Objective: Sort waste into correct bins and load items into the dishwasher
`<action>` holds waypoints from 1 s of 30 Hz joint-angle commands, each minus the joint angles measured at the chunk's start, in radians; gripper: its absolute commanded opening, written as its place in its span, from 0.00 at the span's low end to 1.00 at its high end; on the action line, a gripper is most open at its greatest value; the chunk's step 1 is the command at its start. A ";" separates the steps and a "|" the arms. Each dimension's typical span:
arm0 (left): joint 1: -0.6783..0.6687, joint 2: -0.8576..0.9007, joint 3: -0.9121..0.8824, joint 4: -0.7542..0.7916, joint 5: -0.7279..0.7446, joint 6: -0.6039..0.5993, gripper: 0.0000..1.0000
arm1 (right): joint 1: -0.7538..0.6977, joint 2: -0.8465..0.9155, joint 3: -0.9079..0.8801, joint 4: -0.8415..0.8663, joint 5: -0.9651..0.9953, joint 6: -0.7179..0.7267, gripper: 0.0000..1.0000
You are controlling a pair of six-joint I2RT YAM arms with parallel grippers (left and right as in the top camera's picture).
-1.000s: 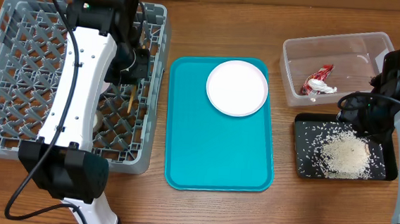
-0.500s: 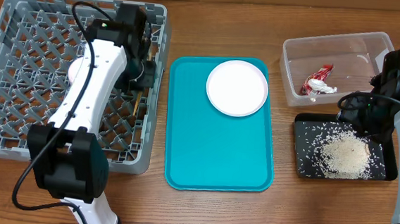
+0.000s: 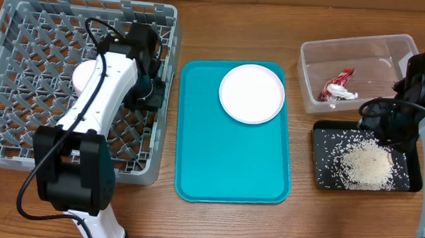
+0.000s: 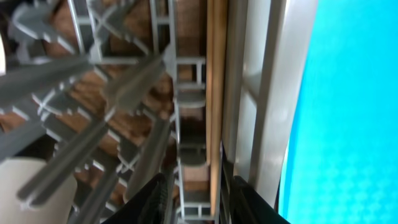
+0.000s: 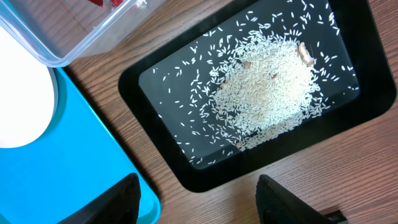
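Note:
The grey dish rack (image 3: 24, 23) stands at the left. My left gripper (image 3: 152, 98) is low inside the rack by its right wall and its fingers (image 4: 202, 202) are apart. A wooden chopstick (image 4: 215, 93) lies along that wall (image 4: 261, 93) and runs between the fingers. A white round item (image 3: 87, 73) sits in the rack. The white plate (image 3: 252, 93) rests on the teal tray (image 3: 232, 158). The clear tub (image 3: 390, 49) holds the red-and-white wrapper (image 3: 338, 86). The black tray (image 3: 411, 178) holds rice (image 3: 367, 161). My right gripper (image 5: 199, 205) is open and empty beside the black tray (image 5: 155, 155).
The teal tray lies between the rack and the bins, and its edge shows in both wrist views (image 4: 348, 112) (image 5: 74, 155). Upright grey pegs (image 4: 74, 68) of the rack stand close to my left gripper. Bare wooden table (image 3: 213, 224) runs along the front.
My left arm has moved down by the rack's right wall. The chopstick that showed below the gripper in the overhead view is now hidden under it. The right arm has not moved.

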 commanded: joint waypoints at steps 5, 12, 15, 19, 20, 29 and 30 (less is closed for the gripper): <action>-0.039 -0.118 0.251 -0.060 0.083 0.013 0.43 | -0.002 -0.021 0.024 0.005 -0.001 -0.003 0.62; -0.206 -0.137 0.263 0.099 0.215 0.134 0.68 | -0.002 -0.021 0.024 0.008 -0.001 -0.002 0.62; -0.295 -0.092 0.263 0.180 0.214 0.291 0.71 | -0.002 -0.021 0.024 0.008 -0.001 -0.002 0.62; -0.437 0.061 0.263 0.268 0.213 0.515 0.77 | -0.002 -0.021 0.024 0.008 -0.001 -0.002 0.69; -0.462 0.103 0.263 0.278 0.191 0.539 0.77 | -0.002 -0.021 0.024 0.008 -0.001 -0.002 0.69; -0.558 0.354 0.263 0.324 0.033 0.562 0.72 | -0.002 -0.021 0.024 0.008 -0.001 -0.002 0.70; -0.559 0.370 0.263 0.328 0.024 0.562 0.71 | -0.002 -0.021 0.024 0.008 -0.001 -0.002 0.70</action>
